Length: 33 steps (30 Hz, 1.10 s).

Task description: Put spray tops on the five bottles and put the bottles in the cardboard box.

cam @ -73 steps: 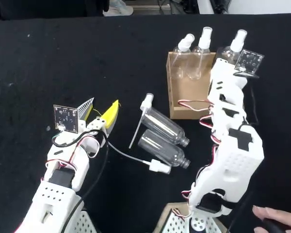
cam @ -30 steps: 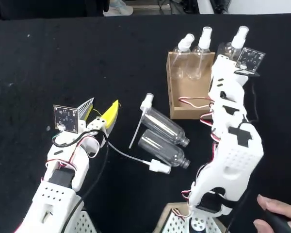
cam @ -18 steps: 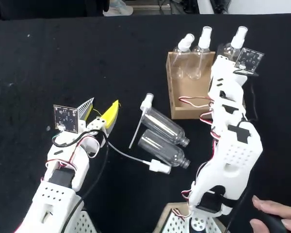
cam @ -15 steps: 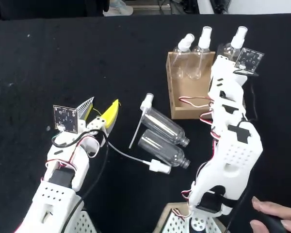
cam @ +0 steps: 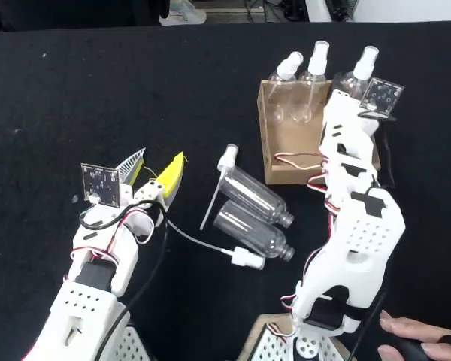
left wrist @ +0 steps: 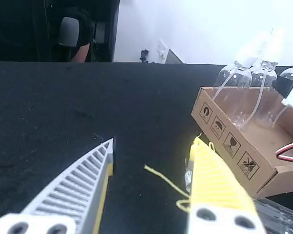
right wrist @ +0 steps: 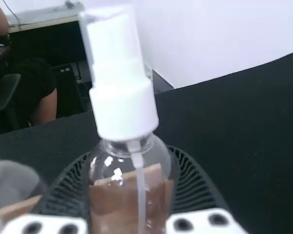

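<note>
The right end effector [right wrist: 123, 195], pinching a capped bottle [cam: 358, 74], has edged toward the cardboard box [cam: 286, 171] — it is nearly at the far right corner, beside two boxed bottles [cam: 299, 96]. The left end effector [cam: 159, 160] waits spread — two uncapped bottles [cam: 255, 207] lie on the surface.

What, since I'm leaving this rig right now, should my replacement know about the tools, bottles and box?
Left tool: open, empty, over the table beside the lying bottles.
Right tool: shut on a capped bottle at the far right end of the cardboard box. I cannot tell whether it is set down.
Done: two capped bottles stand in the box.
Left: two uncapped bottles lie on the table, with two loose spray tops beside them. Cap both, box them, release the third.
</note>
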Each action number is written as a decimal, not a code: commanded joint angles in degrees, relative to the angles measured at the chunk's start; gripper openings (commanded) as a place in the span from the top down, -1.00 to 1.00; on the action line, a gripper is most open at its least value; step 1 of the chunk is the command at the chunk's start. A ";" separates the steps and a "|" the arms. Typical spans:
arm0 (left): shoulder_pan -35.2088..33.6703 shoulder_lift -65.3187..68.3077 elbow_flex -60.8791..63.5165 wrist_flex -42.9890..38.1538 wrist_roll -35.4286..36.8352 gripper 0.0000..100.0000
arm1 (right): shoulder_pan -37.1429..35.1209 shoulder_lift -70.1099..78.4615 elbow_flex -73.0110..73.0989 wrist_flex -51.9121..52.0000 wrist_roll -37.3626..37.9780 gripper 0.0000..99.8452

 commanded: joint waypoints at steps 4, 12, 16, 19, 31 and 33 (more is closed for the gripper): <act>0.31 -0.97 -0.57 -1.23 -0.44 0.51 | -1.32 -0.84 -2.68 -0.97 -0.18 0.97; 0.22 -0.97 -0.66 -1.23 -0.44 0.51 | -1.41 -0.66 -2.59 -0.88 -0.18 0.97; 0.22 -0.97 -0.66 -1.23 -0.44 0.51 | -1.49 -0.57 -2.59 -0.88 -0.18 0.97; 0.22 -0.97 -0.66 -1.23 -0.44 0.51 | -1.49 -0.57 -2.59 -0.88 -0.18 0.97; 0.22 -0.97 -0.75 -1.23 -0.44 0.51 | -2.46 -0.92 -1.01 -0.88 -0.18 0.75; 0.22 -0.97 -0.75 -1.32 -0.44 0.51 | -2.46 -0.92 -0.84 -0.88 -0.18 0.75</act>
